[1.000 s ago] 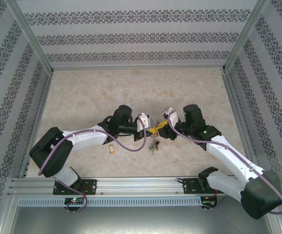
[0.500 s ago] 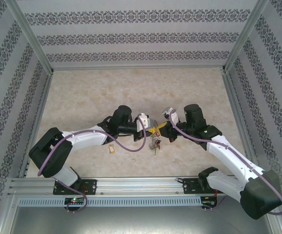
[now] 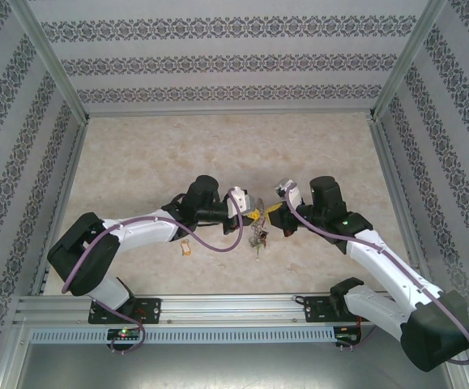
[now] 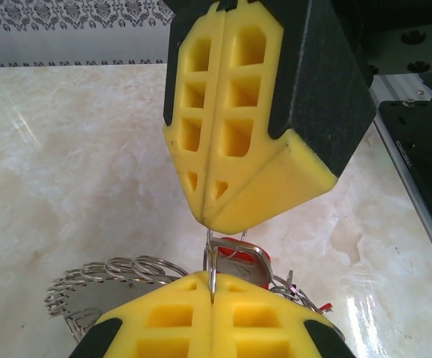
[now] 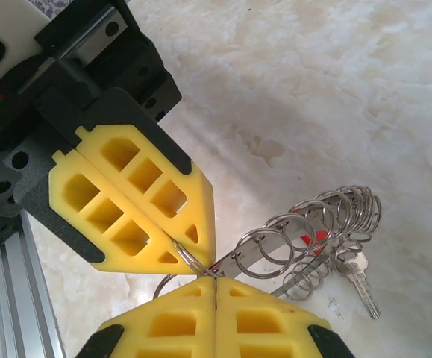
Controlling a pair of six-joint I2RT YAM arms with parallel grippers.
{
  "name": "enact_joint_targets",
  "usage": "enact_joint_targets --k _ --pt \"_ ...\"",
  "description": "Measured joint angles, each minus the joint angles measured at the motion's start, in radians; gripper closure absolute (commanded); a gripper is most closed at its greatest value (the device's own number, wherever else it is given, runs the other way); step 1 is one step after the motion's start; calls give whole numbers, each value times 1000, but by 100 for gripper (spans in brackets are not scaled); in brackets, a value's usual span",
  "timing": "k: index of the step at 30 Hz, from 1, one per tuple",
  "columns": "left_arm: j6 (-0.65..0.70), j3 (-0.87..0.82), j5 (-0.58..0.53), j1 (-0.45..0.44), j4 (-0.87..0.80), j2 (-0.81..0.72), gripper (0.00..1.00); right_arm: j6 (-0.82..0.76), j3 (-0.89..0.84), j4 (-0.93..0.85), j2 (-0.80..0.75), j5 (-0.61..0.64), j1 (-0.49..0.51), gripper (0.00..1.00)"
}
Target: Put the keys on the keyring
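Left gripper point(image 3: 254, 215), right gripper point(image 3: 277, 216): fingers closed, tips facing.

Top view looks down from behind; opposed close wrist views share the keyring point(image 4: 115, 270).

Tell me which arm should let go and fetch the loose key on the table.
Left, probably. The orange-tagged key lies by the left arm. Both jaws are shut on the keyring, so the right could hold it alone.

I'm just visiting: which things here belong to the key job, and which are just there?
Part of the job:
keyring
orange-tagged key
left fingers and right fingers, both pinching the ring

Just there:
marble table
patterned walls
metal rail
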Motion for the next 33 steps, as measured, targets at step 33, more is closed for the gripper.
enact_joint_targets --k 33 --pt "-209 -34 17 6 220 12 100 200 -34 164 78 -127 -87 100"
